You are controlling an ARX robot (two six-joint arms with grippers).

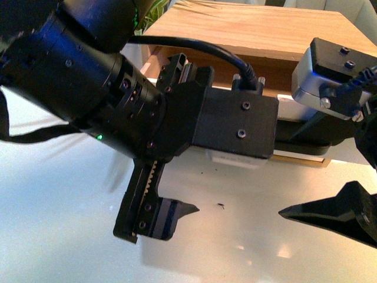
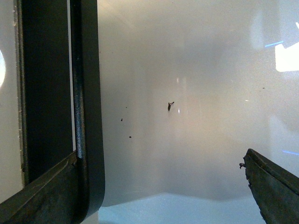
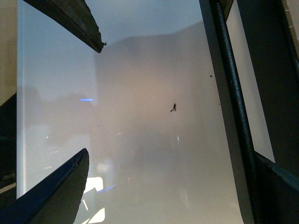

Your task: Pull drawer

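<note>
The drawer's long black bar handle (image 1: 301, 146) runs along the foot of the wooden cabinet (image 1: 253, 29), with a strip of white drawer front (image 1: 290, 109) above it. My left gripper (image 2: 154, 198) is open wide over the glossy white surface. One of its fingers (image 2: 39, 200) lies against the handle (image 2: 86, 93) and the other finger (image 1: 159, 215) is far out from it. My right gripper (image 3: 173, 191) is open too. The handle (image 3: 231, 102) passes right beside one of its fingers (image 3: 280, 186), and its outer finger (image 1: 336, 215) points towards the left one.
The glossy white tabletop (image 1: 59, 206) spreads in front of the cabinet, with a small dark speck (image 1: 221, 206) between the two arms. The left arm's bulky black wrist (image 1: 88, 76) and camera box (image 1: 238, 124) hide much of the cabinet front.
</note>
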